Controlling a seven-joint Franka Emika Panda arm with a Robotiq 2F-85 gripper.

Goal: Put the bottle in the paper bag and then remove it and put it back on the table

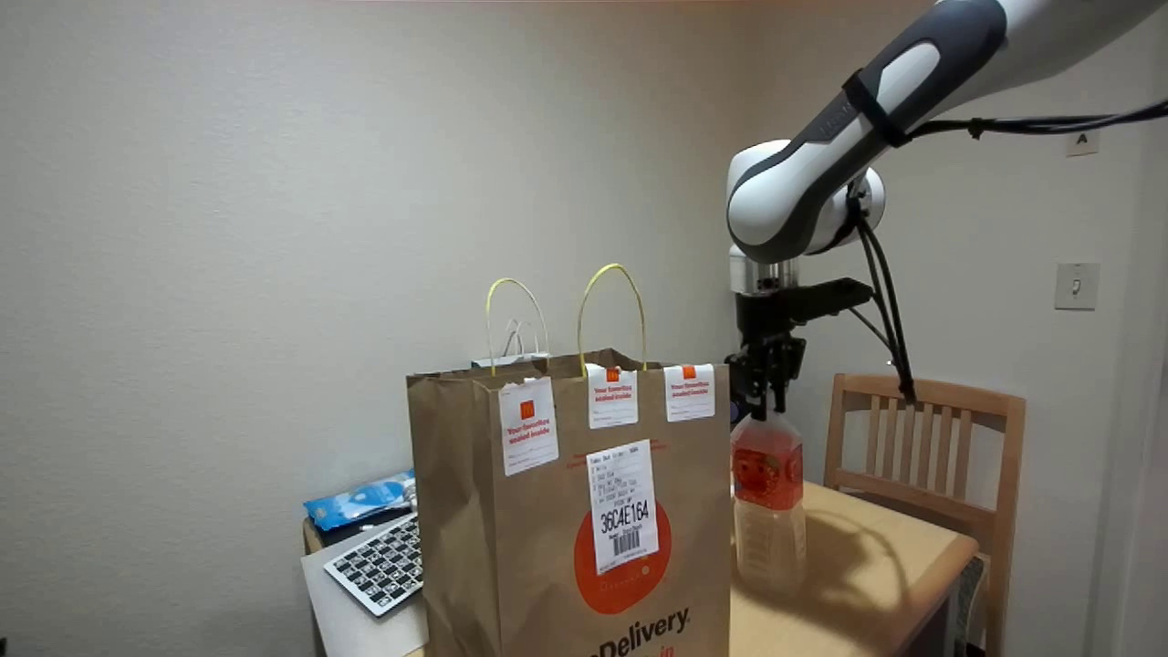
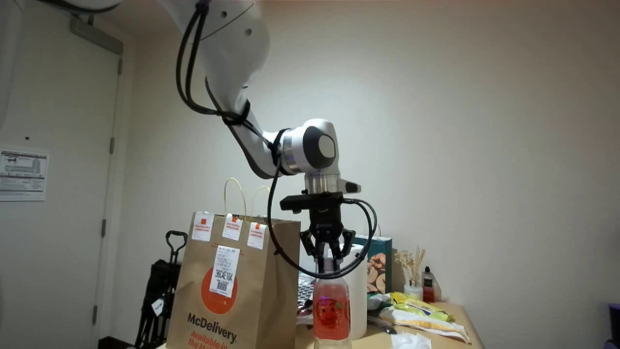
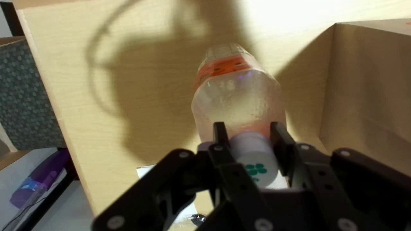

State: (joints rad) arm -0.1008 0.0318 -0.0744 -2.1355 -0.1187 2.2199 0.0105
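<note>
- Bottle [image 1: 768,474]: clear plastic with a red-orange label carrying a printed face. It is upright, outside the bag and near it, over the table; whether its base bears on the wood, I cannot tell.
- Gripper [image 3: 249,131]: mine, pointing down from above. It is drawn in to a narrow gap, and the bottle's neck fills that gap.
- Fingers [image 3: 221,138]: one against each side of the neck, holding it. In the wrist view the white cap [image 3: 258,178], marked with a green clover, lies between them.
- Paper bag [image 1: 566,511]: brown, upright, its two looped handles raised above the rim, its front bearing stickers, a receipt and "Delivery" print. In an exterior view its edge covers a little of the bottle's side.
- Table [image 1: 922,543]: light tan wood, with a broad shadow and a thin looped one beside the bottle.
- Keyboard [image 1: 379,561]: beyond the bag, partly hidden by it.
- White cylinder [image 2: 359,305]: upright, behind the bottle in an exterior view.
- Teal bag [image 2: 385,249]: farther back, near dried stems [image 2: 412,272] and a yellow packet [image 2: 421,308].
- Chair [image 1: 1008,456]: slat-backed, just beyond the table's edge.
</note>
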